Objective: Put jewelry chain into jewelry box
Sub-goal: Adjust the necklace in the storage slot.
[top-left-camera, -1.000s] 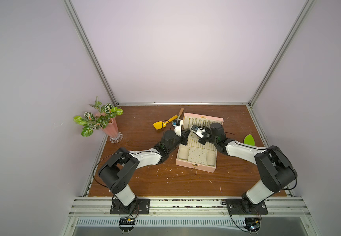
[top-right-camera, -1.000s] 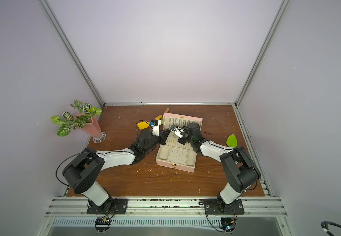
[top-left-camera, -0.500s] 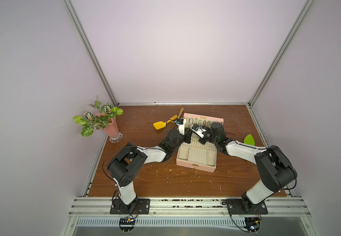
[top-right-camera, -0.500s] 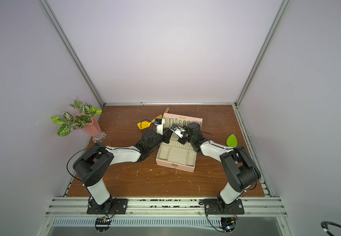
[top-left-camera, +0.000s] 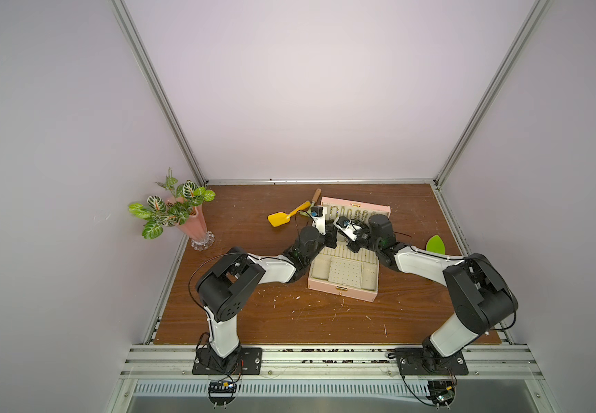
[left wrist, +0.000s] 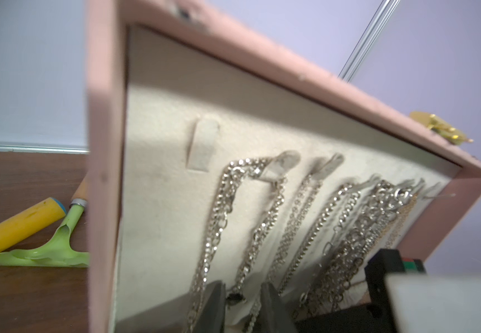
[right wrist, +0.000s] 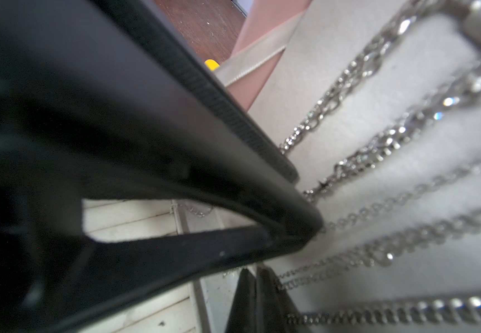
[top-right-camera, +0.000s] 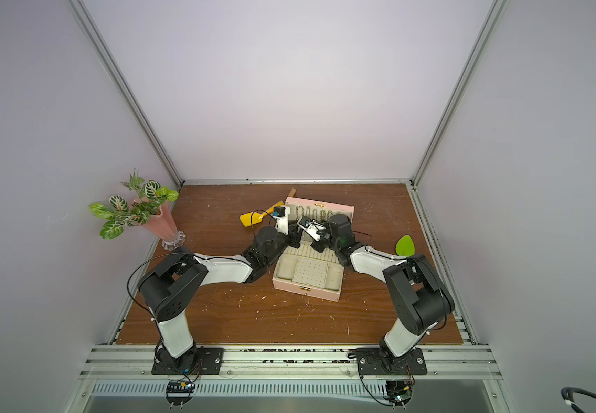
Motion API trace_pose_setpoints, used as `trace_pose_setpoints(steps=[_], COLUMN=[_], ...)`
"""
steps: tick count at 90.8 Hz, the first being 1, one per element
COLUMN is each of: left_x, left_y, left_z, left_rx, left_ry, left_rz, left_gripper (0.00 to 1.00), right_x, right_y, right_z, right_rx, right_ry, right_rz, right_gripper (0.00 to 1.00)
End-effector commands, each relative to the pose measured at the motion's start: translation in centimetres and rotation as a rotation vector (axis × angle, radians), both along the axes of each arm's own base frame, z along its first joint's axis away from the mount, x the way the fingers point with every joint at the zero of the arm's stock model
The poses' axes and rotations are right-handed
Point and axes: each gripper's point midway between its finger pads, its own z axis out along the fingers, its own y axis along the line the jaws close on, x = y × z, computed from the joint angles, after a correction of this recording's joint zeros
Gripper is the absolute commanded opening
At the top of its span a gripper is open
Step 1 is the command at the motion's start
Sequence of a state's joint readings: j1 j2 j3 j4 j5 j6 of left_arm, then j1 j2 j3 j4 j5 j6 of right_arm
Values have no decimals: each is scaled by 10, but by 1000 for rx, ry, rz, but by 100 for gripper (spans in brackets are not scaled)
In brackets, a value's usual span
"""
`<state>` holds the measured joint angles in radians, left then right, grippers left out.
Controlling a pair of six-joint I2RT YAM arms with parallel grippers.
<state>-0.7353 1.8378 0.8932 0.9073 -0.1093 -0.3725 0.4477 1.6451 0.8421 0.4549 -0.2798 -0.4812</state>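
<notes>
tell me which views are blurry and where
left wrist view: near edge of the jewelry box lid and the left fingers are soft, the chains mid-lid fairly sharp; right wrist view: a close black robot part is out of focus, chains mostly soft; both top views: sharp, evenly lit.

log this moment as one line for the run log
jewelry box: open | lid: raised | chains: hanging on lid hooks | left pincer: open around a chain | right pincer: shut, by the chains

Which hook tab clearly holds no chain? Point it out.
The flat end tab, on the lid side toward the yellow spatula; neighbouring tabs each carry a silver chain.
</notes>
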Motion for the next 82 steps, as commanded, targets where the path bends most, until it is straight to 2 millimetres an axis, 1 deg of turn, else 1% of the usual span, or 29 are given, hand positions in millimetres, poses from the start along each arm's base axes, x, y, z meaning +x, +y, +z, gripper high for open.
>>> trace_pose_setpoints(steps=[1,20,39,50,66,72,82], left_x=[6,11,14,18,22,25,28], left_y=[-2,-6,-6,-3,-7,-8,-11], left_z=[13,12,7,2,1,-1,-1], left_rx=[-16,-23,-16,-12,-4,-5,-11], left_ry=[-47,-45,-39,-33,-41,-41,-40], left_rz=[44,52,92,125,149,160,165], left_gripper=[22,20,24,25,25,24,18], right_x=[8,6,5,4,3,2,1], right_y=[8,12,12,12,13,13,13], right_z=[43,45,46,47,45,45,44], right_rx=[96,117,124,131,138,142,141], right_ry=[-130,-127,-128,-131,-129,-128,-127], right_rz=[19,41,43,44,47,48,48], right_gripper=[0,0,0,0,0,0,0])
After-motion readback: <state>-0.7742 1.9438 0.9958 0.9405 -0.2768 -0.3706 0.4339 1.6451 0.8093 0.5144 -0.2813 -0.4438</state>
